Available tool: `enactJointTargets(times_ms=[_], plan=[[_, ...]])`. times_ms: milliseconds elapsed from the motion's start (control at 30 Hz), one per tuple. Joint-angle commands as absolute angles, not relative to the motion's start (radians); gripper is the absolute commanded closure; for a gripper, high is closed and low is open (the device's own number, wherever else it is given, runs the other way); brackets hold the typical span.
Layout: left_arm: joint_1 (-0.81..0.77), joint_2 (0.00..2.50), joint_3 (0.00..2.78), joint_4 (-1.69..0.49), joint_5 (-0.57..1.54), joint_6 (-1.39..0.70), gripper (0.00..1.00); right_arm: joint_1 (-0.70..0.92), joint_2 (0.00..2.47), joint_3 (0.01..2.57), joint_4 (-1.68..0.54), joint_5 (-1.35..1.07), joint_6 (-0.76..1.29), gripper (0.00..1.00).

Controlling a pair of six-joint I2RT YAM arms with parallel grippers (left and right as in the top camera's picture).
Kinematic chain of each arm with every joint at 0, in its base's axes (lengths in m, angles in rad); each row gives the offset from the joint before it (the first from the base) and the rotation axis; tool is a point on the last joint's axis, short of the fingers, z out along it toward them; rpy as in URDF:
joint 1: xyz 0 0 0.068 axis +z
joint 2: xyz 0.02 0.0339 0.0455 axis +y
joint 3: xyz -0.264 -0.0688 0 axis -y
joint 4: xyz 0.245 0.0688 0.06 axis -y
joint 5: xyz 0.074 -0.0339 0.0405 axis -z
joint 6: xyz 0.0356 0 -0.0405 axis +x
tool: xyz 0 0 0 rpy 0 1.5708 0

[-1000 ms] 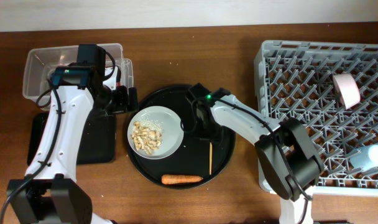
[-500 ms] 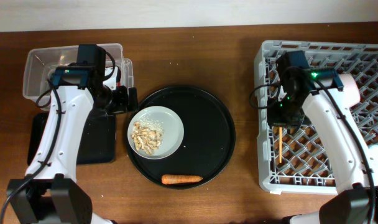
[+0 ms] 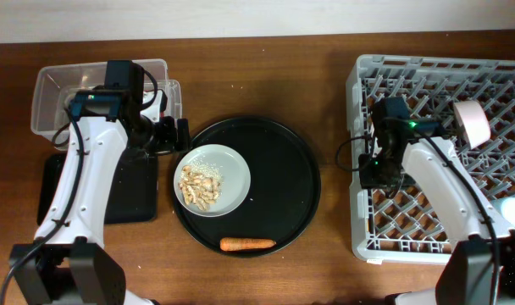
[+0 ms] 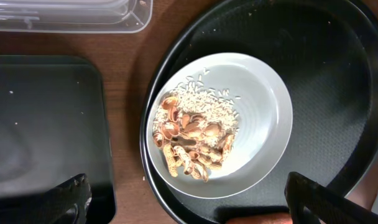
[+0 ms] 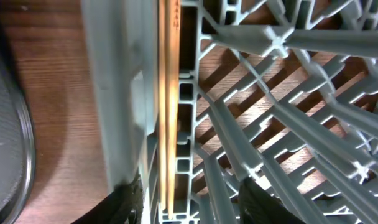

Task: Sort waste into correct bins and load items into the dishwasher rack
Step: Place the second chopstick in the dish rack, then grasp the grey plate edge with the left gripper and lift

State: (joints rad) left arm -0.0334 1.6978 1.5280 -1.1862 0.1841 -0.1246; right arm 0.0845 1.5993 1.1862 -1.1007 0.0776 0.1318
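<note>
- Chopsticks (image 5: 168,106) are thin, pale wood. They lie lengthwise just inside the left wall of the grey dishwasher rack (image 3: 427,63). We count what looks like two, tight side by side.
- Right fingers (image 5: 256,200) are spread, one on each side of the chopsticks, and we see neither pressing them.
- Left fingers (image 4: 64,198) are spread wide and hold nothing. They hang by the plate's far left edge, beside the clear tub.
- We count one pale grey plate (image 3: 232,165), resting on the round black tray (image 3: 283,144). It carries one heap of beige scraps (image 3: 196,186) with white rice grains (image 4: 207,102) scattered beside it.
- We count one orange carrot (image 3: 248,244), on the round black tray near the rim toward the robot and apart from the plate.
- In the rack we also count one bowl (image 3: 471,121), pink outside and tipped among the pegs, and one light-blue cup (image 3: 513,210) at the right edge.
- We count two bins on the desk (image 3: 334,85) left of the round tray: a clear tub (image 3: 50,93) and a shallow black rectangular tray (image 3: 63,191).
</note>
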Motion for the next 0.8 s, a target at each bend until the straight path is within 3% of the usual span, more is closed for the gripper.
enactJointTargets(times_ms=[0,100,233,600,733,767], plan=[[-0.080,1.676,1.535,-1.178,0.206,-0.123,0.01,0.056,1.475,1.264,-1.108,0.051,0.166,0.50],[-0.178,1.676,1.534,-1.127,0.205,-0.123,0.01,-0.060,1.368,1.282,-1.115,-0.009,0.157,0.39],[-0.299,1.696,1.534,-1.081,0.162,-0.123,0.01,-0.180,1.327,1.281,-1.177,-0.123,0.078,0.39],[-0.525,1.993,1.534,-1.059,0.103,-0.162,0.02,-0.184,1.332,1.266,-1.182,-0.163,0.078,0.39],[-0.532,2.048,1.534,-1.065,0.078,-0.345,0.09,-0.184,1.332,1.266,-1.182,-0.178,0.078,0.39],[-0.537,2.052,1.534,-1.062,0.076,-0.382,0.15,-0.184,1.332,1.266,-1.182,-0.184,0.078,0.39]])
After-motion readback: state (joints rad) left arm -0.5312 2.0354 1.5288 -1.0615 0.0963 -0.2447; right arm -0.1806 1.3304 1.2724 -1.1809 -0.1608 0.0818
